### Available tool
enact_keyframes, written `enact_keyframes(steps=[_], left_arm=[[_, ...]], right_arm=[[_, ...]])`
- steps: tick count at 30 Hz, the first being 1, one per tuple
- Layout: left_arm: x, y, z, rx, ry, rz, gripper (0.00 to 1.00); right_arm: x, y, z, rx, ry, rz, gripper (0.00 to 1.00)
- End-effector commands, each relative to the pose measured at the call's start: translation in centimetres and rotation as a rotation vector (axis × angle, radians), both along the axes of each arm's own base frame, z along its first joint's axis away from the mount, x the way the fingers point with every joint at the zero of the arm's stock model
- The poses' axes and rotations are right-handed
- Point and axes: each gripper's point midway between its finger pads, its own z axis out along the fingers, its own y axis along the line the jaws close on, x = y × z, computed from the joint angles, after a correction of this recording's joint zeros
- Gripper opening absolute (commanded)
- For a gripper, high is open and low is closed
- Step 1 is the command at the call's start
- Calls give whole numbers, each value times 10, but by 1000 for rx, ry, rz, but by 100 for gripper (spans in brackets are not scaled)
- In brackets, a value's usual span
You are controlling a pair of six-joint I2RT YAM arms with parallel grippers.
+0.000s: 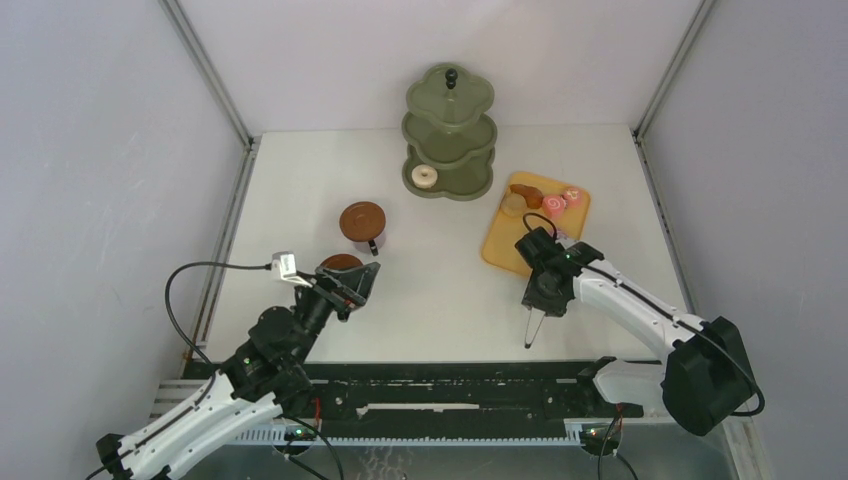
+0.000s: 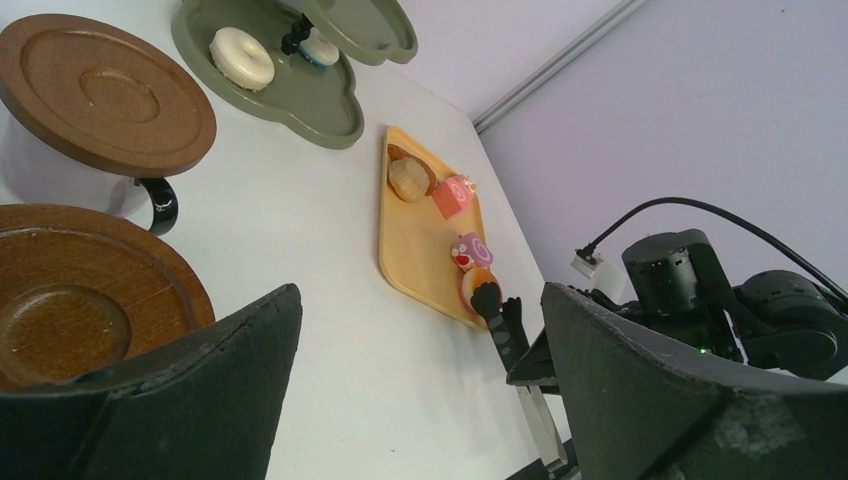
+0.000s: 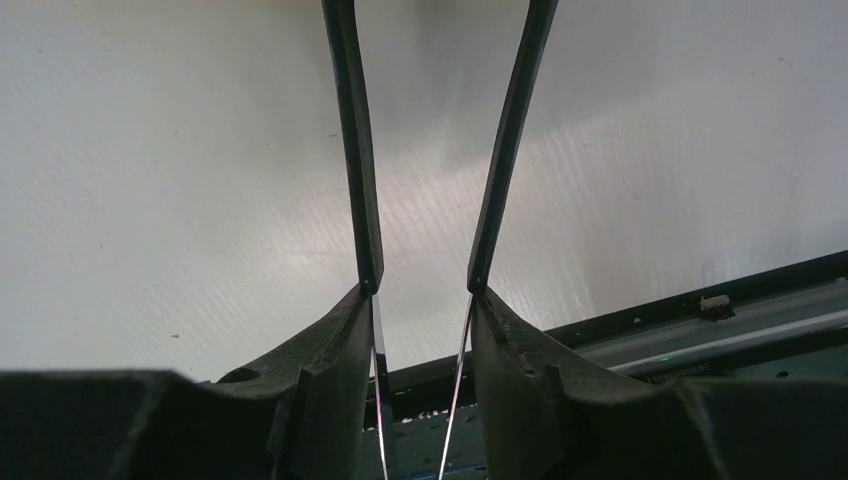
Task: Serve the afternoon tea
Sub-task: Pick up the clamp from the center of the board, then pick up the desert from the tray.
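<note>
The olive-green stand is at the back, a white donut on its lowest tier. More donuts, pink swirl cakes and a brown bun lie on the orange tray. My right gripper is shut on the black tongs, whose tips touch a donut at the tray's near edge. A cup is covered by a brown saucer. My left gripper is open and holds nothing, beside a second saucer.
The tongs' metal end points toward the black rail at the table's near edge. Grey walls close in the table on both sides and at the back. Bare white table lies between the two grippers.
</note>
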Motion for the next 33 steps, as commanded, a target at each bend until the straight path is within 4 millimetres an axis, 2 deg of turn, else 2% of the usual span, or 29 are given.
enact_keyframes(steps=[1, 14, 20, 33], left_arm=[[0, -7, -1, -23, 0, -24, 94], [0, -8, -5, -26, 10, -25, 93], [0, -9, -5, -26, 13, -26, 93], [3, -12, -11, -15, 28, -25, 93]], right_arm=[[9, 2, 0, 11, -23, 10, 47], [16, -3, -14, -8, 11, 3, 48], [18, -7, -14, -6, 9, -6, 50], [33, -8, -23, 13, 6, -13, 53]])
